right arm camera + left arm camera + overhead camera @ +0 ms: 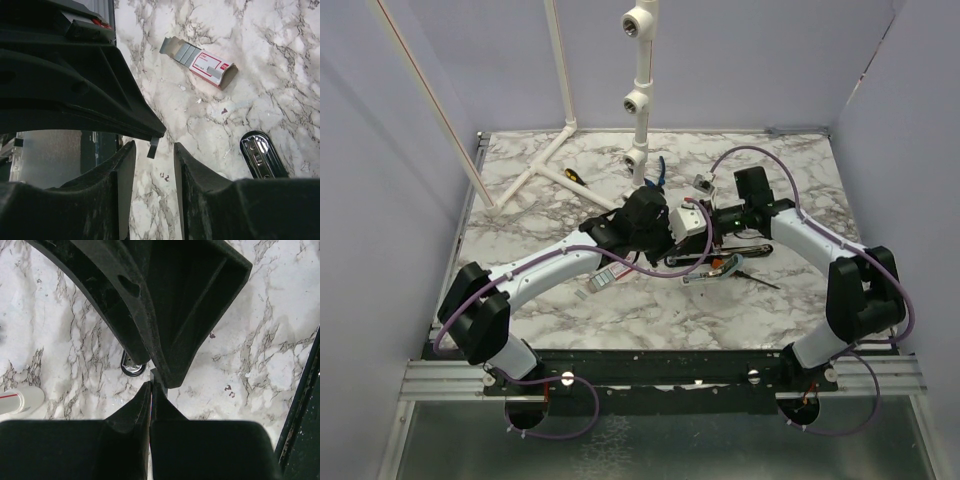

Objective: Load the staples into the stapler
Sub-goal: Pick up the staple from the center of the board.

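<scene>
Grips a short silvery strip of staples (153, 148) in the clenched left fingers (132, 412), raised off the surface (280, 80), probably to pass it across or steady it for a better hold. Brackets that strip with the released right fingers (122, 175), one on each side, close but not touching, at the lower centre of the right wrist frame. Shows the box (212, 66) open and flat toward the upper right there, well apart. Places the stapler (692, 262) on the surface just below both fingertips, at the centre of the top frame, apparently not yet loaded.
</scene>
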Controlling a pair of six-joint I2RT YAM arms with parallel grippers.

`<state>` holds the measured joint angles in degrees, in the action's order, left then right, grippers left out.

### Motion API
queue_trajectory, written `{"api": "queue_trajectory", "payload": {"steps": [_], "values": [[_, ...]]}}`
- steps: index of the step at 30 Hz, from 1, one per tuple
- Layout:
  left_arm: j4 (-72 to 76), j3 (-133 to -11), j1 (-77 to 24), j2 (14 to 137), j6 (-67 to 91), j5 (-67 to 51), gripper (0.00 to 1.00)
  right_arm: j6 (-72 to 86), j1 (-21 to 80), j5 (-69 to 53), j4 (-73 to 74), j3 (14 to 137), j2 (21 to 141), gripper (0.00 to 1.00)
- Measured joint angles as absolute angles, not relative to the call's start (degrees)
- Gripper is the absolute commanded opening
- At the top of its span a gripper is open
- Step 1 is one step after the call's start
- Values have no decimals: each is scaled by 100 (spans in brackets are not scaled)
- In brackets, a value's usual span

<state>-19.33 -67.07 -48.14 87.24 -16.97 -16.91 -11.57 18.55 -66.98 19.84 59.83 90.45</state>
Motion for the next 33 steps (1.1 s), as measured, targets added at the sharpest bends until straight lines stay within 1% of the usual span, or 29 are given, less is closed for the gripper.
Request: {"api": "queue_trajectory", "payload": {"steps": [3, 8, 14, 19, 23, 28, 32, 33], "values": [[-1933, -6707, -4814, 8729, -1704, -1688, 0, -1212, 1900, -6698, 1992, 6003, 9056, 33], [-1935, -6707, -4814, 8729, -1719, -1686, 0, -1262, 1933, -6698, 2047, 6073, 9137, 31], [-1935, -6707, -4814, 8729, -1726, -1682, 0, -1308, 1949, -6698, 2099, 6084, 9177, 23], [-1935, -6707, -4814, 8729, -1741, -1662, 0, -1317, 1977, -6696, 2132, 6086, 9190, 19], [-1938, -6707, -4816, 8729, -1739, -1658, 0, -1337, 1988, -6692, 2154, 6088, 9190, 12], [-1946, -6707, -4845, 8729, -1743, -1640, 0, -1354, 1988, -6667, 2211, 6090, 9201, 8], [-1955, -6707, -4851, 8729, -1780, -1634, 10, -1378, 1988, -6639, 2246, 6095, 9207, 1], [-1953, -6707, -4851, 8729, -1800, -1632, 12, -1404, 1988, -6624, 2259, 6101, 9207, 1]]}}
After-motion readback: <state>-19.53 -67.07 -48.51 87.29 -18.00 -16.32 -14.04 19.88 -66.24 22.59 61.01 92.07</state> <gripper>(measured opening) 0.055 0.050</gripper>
